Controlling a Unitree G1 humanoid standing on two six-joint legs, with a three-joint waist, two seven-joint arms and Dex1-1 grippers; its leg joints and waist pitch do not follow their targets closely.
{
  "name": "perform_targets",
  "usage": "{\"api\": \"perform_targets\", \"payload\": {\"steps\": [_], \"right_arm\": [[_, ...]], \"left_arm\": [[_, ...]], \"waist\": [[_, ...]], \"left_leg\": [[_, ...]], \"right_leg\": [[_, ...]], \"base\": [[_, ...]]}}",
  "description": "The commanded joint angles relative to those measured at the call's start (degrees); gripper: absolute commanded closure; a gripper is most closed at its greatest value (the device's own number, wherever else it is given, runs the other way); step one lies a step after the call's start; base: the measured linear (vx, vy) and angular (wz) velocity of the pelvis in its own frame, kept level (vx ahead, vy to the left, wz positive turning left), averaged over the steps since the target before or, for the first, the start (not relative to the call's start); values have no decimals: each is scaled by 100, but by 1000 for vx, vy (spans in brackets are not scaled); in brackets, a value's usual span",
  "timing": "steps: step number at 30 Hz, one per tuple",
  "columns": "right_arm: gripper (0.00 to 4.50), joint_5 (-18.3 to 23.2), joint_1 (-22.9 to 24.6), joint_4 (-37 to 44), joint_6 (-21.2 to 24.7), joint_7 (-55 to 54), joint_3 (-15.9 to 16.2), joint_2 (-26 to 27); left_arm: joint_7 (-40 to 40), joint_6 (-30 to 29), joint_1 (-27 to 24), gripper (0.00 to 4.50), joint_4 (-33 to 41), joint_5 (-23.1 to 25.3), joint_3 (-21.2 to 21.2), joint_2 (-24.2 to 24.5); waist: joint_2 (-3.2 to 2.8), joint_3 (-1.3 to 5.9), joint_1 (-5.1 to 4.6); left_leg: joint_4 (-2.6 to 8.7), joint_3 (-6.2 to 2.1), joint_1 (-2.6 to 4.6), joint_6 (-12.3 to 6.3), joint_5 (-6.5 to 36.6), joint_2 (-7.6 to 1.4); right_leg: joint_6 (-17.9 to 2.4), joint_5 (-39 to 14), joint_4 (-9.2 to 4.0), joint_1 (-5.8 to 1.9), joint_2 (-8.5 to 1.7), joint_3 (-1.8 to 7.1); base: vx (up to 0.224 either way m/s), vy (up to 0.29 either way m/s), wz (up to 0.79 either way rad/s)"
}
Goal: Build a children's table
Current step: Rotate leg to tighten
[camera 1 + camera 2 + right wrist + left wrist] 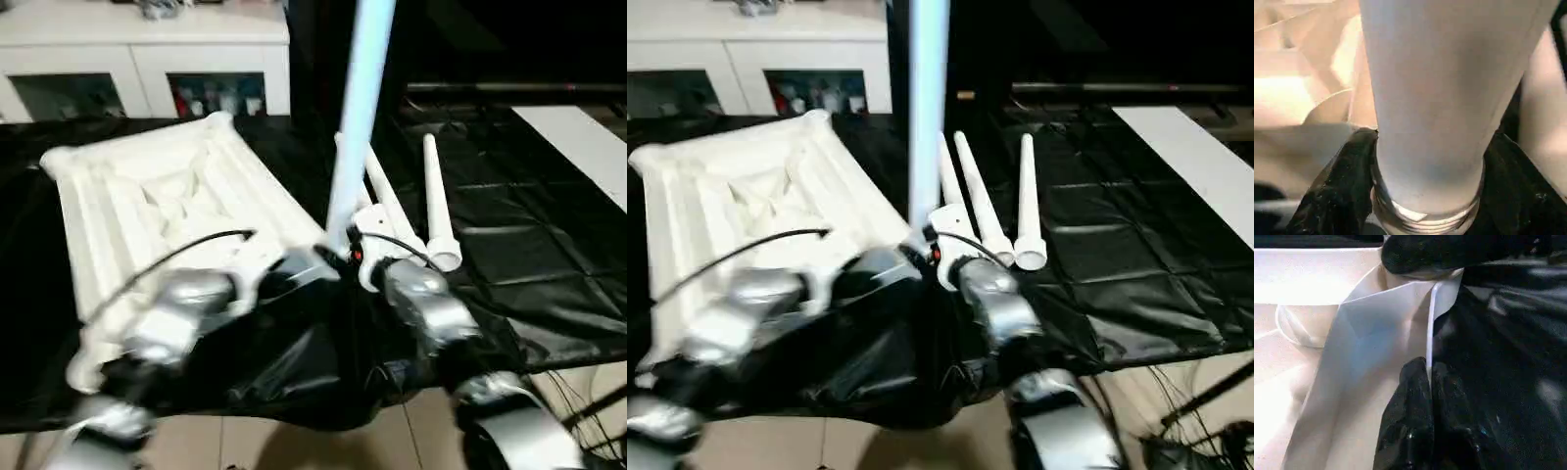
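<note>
1. My right tool [1425, 196] grasps a leg [358, 117] near its ribbed end, a black finger [1334, 188] on each side; the leg stands nearly upright, its long axis running up out of frame.
2. My left tool [1430, 382] is clenched on the thin rim of the top [167, 196] at the near corner, by the right tool.
3. The top lies upside down on the black tabletop [549, 255], ribs up, to my left and ahead. The near corner socket sits just beside the held leg's lower end.
4. Key relation: the ribbed end points down, close to that corner socket. I judge the next move is to line the leg's axis up with the socket and press down; the right arm carries the leg, the left steadies the top.
5. Three spare legs [1024, 201] lie side by side on the tabletop, just right of the held leg, pointing away from me.
6. Hidden: the socket mouth is covered by my tools in the eye views, so I can't tell whether the leg's end is already in it. The leg's upper end is cut off.
7. Hard to read: the left forearm is blurred. A white cabinet [147, 49] stands behind.
</note>
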State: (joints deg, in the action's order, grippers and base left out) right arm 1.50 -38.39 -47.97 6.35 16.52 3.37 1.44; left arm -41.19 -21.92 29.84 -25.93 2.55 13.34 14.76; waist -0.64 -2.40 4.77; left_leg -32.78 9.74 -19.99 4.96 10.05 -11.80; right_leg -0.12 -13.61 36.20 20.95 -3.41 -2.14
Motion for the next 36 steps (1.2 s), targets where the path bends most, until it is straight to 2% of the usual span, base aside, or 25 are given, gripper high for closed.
{"api": "perform_targets", "payload": {"steps": [1,3,8,9,13,16,17,18,21,22,23,24,25,27,28,33,34,36], "right_arm": [[183,129,72,-439,245,-96,123,555],[183,63,14,-545,188,-226,131,622],[183,77,-77,-663,77,-117,84,722],[127,119,-88,-666,37,-52,38,740],[95,158,-126,-643,-89,154,8,698],[68,19,-129,-385,-188,455,180,418],[62,-29,-122,-307,-163,526,234,345],[54,-83,-110,-212,-135,598,294,266],[23,-145,6,397,27,1257,565,-129],[23,-144,39,525,46,1442,612,-212],[23,-143,123,840,38,1931,733,-468],[23,-147,145,918,21,2069,761,-543],[23,-161,208,1101,-84,2474,857,-772],[23,-129,289,1257,-164,2922,971,-1020],[23,-83,342,1333,-176,3172,1034,-1154],[23,30,494,1564,-181,3696,1135,-1389],[23,52,510,1599,-168,3758,1145,-1407],[23,102,584,1763,-87,3978,1203,-1490]], "left_arm": [[862,-149,146,450,-583,127,-52,-343],[943,-164,222,450,-684,162,-49,-432],[961,-110,299,450,-753,251,-18,-459],[927,-72,297,450,-756,273,8,-435],[646,81,203,450,-664,321,119,-280],[181,153,6,450,-354,338,247,40],[117,150,-27,450,-309,335,250,103],[44,158,-65,450,-261,326,250,170],[-213,231,-200,450,-135,260,171,437],[-286,273,-230,450,-108,238,161,495],[-574,494,-331,450,5,152,151,684],[-669,567,-366,450,50,118,155,745],[-915,588,-462,450,200,26,151,925],[-1247,665,-592,450,402,-86,150,1143],[-1494,767,-685,450,543,-168,150,1280],[-2319,886,-950,450,1059,-506,146,1694],[-2368,852,-965,450,1103,-512,154,1741],[-2541,801,-1011,450,1212,-586,190,1914]], "waist": [[-9,206,-25],[-20,212,0],[-30,233,14],[-34,233,12],[-34,229,-6],[-19,247,-55],[-24,254,-49],[-8,264,-62],[-16,301,-73],[-9,339,-75],[-22,329,-72],[-14,349,-74],[-23,343,-76],[-34,362,-81],[-31,361,-83],[-50,323,-69],[-39,315,-70],[-41,298,-20]], "left_leg": [[435,-59,70,255,1903,-116],[432,-49,71,231,1845,-113],[445,-58,23,190,1763,-114],[450,-59,26,184,1793,-116],[480,-80,4,175,1930,-114],[489,-86,-60,144,1671,-120],[477,-79,-42,136,1649,-119],[458,-68,-43,102,1511,-119],[415,-45,-70,8,1068,-109],[366,-34,-95,-86,712,-95],[363,-40,-105,-109,607,-89],[336,-37,-129,-182,511,-86],[335,-42,-132,-206,493,-85],[307,-28,-100,-287,418,-94],[295,-20,-105,-368,371,-91],[329,-7,-69,-314,671,-133],[331,0,-57,-302,702,-136],[340,6,-50,-276,779,-143]], "right_leg": [[-886,-1826,-595,-42,-415,259],[-896,-1653,-594,-30,-413,261],[-852,-1522,-587,-62,-428,253],[-842,-1560,-593,-58,-429,252],[-754,-1862,-621,-66,-438,240],[-774,-1616,-588,-101,-435,227],[-784,-1583,-594,-90,-436,229],[-853,-1359,-571,-103,-429,237],[-952,-619,-510,-139,-400,227],[-1044,106,-432,-171,-380,222],[-1072,311,-417,-176,-369,213],[-1084,647,-387,-191,-355,199],[-1099,738,-383,-192,-355,195],[-1199,1087,-349,-181,-343,192],[-1318,1349,-332,-183,-325,184],[-1424,847,-357,-153,-340,184],[-1436,789,-367,-140,-333,184],[-1419,548,-375,-133,-346,191]], "base": [[0,0,0],[0,0,0],[0,0,0],[0,0,0],[0,0,0],[0,0,0],[0,0,0],[0,0,0],[0,0,0],[0,0,0],[0,0,0],[0,0,0],[0,0,0],[0,0,0],[0,0,0],[0,0,0],[0,0,0],[0,0,0]]}}
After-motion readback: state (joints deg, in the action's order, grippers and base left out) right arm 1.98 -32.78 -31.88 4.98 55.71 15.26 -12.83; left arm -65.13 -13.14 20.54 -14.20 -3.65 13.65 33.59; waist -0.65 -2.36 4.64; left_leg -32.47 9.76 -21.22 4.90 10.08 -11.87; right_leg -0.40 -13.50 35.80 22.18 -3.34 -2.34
